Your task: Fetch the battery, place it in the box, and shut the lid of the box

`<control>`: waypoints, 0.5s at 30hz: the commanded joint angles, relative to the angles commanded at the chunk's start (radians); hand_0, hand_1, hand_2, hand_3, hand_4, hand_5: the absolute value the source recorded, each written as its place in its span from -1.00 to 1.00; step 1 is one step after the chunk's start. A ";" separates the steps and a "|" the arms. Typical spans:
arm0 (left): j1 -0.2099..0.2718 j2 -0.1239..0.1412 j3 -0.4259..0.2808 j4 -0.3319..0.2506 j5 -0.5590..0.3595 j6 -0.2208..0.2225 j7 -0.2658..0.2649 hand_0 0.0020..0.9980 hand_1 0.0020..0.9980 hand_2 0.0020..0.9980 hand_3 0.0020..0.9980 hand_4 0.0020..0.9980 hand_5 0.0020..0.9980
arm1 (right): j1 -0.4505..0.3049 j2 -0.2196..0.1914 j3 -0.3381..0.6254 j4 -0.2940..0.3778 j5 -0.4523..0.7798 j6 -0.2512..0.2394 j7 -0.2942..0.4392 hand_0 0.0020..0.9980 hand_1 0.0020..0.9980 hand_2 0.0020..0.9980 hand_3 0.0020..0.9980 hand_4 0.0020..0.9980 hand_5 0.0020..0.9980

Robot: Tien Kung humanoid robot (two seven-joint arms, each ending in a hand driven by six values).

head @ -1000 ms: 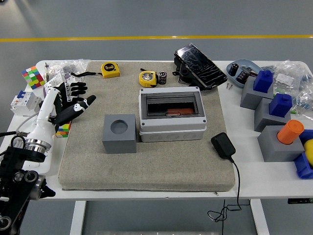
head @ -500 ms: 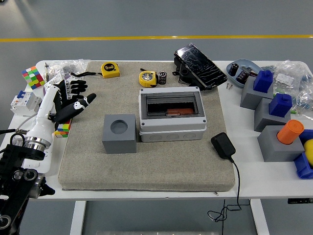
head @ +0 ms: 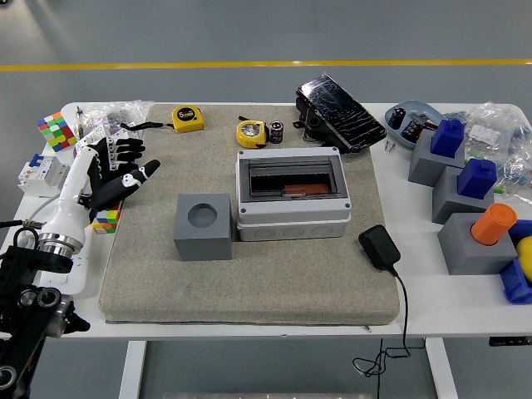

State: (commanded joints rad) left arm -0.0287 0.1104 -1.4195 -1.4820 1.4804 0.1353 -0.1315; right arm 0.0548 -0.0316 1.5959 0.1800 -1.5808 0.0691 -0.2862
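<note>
Currently: left robot hand (head: 116,170) open, empty, at mat's far-left edge | battery (head: 276,131) well right, far side | box (head: 289,194) centre.

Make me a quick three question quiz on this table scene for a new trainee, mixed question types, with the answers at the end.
1. True or false: the left hand is grasping the battery.
2. What lies directly left of the battery? A) yellow tape measure B) black adapter C) orange cylinder
3. Fill in: the grey cube sits on the mat touching the box's ______ side.

Key: 1. False, its fingers are spread near the mat's left edge, holding nothing. 2. A. 3. Left.
</note>
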 joint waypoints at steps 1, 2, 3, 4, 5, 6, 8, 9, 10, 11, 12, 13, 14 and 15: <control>-0.001 0.001 -0.003 0.000 -0.001 0.000 0.000 0.02 0.29 0.26 0.20 0.93 -0.22 | 0.001 0.000 0.001 0.000 -0.002 0.000 -0.001 0.28 0.33 0.35 0.21 0.98 0.18; -0.003 0.001 -0.006 0.000 -0.001 0.000 0.000 0.02 0.29 0.26 0.20 0.93 -0.22 | 0.002 0.000 -0.001 0.000 0.000 0.000 0.000 0.28 0.33 0.35 0.21 0.98 0.18; -0.005 0.002 -0.009 -0.001 0.000 0.000 0.000 0.02 0.29 0.26 0.20 0.93 -0.22 | 0.003 -0.001 -0.004 0.000 0.001 0.001 0.001 0.28 0.33 0.35 0.21 0.98 0.18; -0.005 0.002 -0.012 -0.002 -0.001 0.000 -0.001 0.02 0.29 0.26 0.20 0.93 -0.22 | 0.004 -0.002 -0.005 0.000 0.000 0.001 0.000 0.28 0.33 0.35 0.21 0.98 0.18; -0.005 0.002 -0.015 -0.002 -0.001 0.001 -0.001 0.02 0.29 0.26 0.20 0.93 -0.22 | 0.005 -0.003 -0.003 0.000 -0.002 0.001 0.000 0.28 0.33 0.35 0.21 0.98 0.18; -0.005 0.001 -0.018 -0.002 -0.001 0.001 -0.002 0.02 0.29 0.26 0.20 0.93 -0.22 | 0.005 -0.003 -0.003 0.000 -0.004 0.001 0.000 0.28 0.33 0.35 0.21 0.98 0.18; -0.006 0.000 -0.024 0.000 -0.001 0.001 -0.002 0.02 0.29 0.26 0.20 0.93 -0.22 | 0.006 -0.005 -0.003 0.000 -0.005 0.001 0.000 0.28 0.33 0.35 0.21 0.98 0.18; -0.007 -0.001 -0.026 0.001 -0.001 0.001 -0.002 0.02 0.29 0.26 0.20 0.93 -0.22 | 0.006 -0.005 -0.002 0.000 -0.005 0.001 0.000 0.28 0.33 0.35 0.21 0.98 0.18; -0.008 -0.001 -0.027 0.001 -0.001 0.001 -0.003 0.02 0.29 0.26 0.20 0.93 -0.22 | 0.006 -0.005 -0.001 0.000 -0.006 0.001 0.000 0.28 0.33 0.35 0.21 0.98 0.18; -0.008 -0.001 -0.028 0.001 -0.002 0.001 -0.004 0.02 0.29 0.26 0.20 0.93 -0.22 | 0.006 -0.005 -0.001 0.000 -0.005 0.001 0.000 0.28 0.33 0.35 0.21 0.98 0.18; -0.008 -0.001 -0.029 0.001 -0.002 0.001 -0.004 0.02 0.29 0.26 0.20 0.93 -0.22 | 0.006 -0.005 -0.001 0.000 -0.004 0.001 0.000 0.28 0.33 0.35 0.21 0.98 0.18; -0.008 0.000 -0.030 0.000 -0.002 0.001 -0.004 0.02 0.29 0.26 0.20 0.93 -0.22 | 0.006 -0.005 0.000 0.000 -0.005 0.001 0.000 0.28 0.33 0.35 0.21 0.98 0.18; -0.007 0.000 -0.031 0.000 -0.002 0.001 -0.004 0.02 0.29 0.26 0.20 0.93 -0.22 | 0.007 -0.005 0.000 0.000 -0.004 0.000 0.000 0.28 0.33 0.35 0.21 0.98 0.18; -0.006 0.000 -0.031 -0.001 -0.002 0.001 -0.004 0.02 0.29 0.26 0.20 0.93 -0.22 | 0.007 -0.005 0.000 0.000 -0.002 0.000 0.001 0.28 0.33 0.35 0.21 0.98 0.18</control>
State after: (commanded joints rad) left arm -0.0350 0.1107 -1.4509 -1.4830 1.4787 0.1364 -0.1355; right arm 0.0618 -0.0371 1.5955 0.1800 -1.5826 0.0689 -0.2857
